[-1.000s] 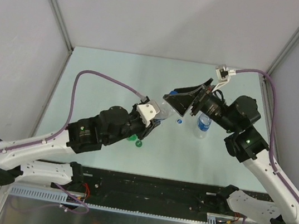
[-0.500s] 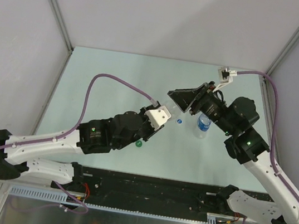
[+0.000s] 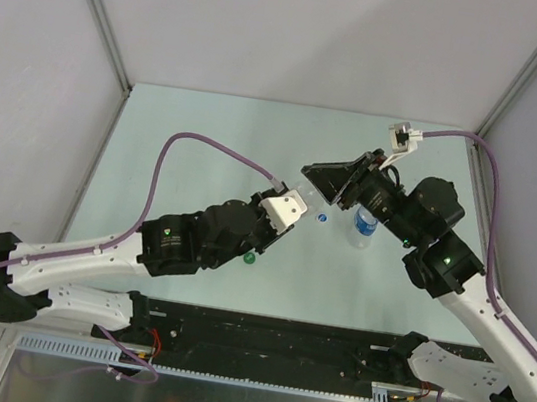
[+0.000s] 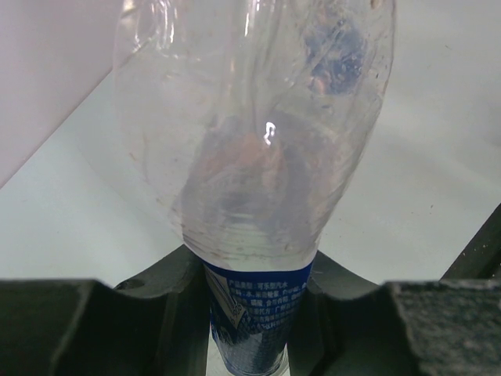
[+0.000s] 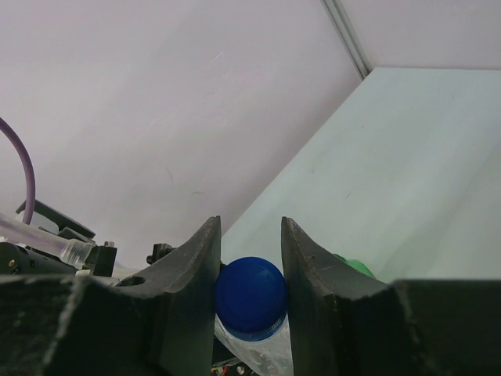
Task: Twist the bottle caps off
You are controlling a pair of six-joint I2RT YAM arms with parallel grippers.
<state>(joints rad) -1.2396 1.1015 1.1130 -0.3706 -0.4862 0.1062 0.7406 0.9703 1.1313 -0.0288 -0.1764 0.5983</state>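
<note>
My left gripper [image 4: 254, 265] is shut on a clear bottle [image 4: 250, 157] at its blue label, holding it off the table and tilted toward the right arm. A blue bottle cap [image 5: 250, 296] sits on this bottle's neck. My right gripper [image 5: 249, 227] is shut on that cap, one finger pressed against each side. From above, the two grippers meet over the middle of the table, left gripper [image 3: 291, 207] below right gripper [image 3: 309, 173]. A second clear bottle [image 3: 364, 225] with a blue label stands upright under the right wrist. A green cap [image 3: 250, 257] lies by the left arm.
A small round blue piece [image 3: 322, 217] lies on the pale green table [image 3: 188, 128] between the grippers and the standing bottle. Something green [image 5: 356, 268] shows behind my right finger. Grey walls close in the table on the left, back and right.
My right gripper has closed from wide open onto the blue cap. The left arm carried the bottle slightly to the right, then held still.
</note>
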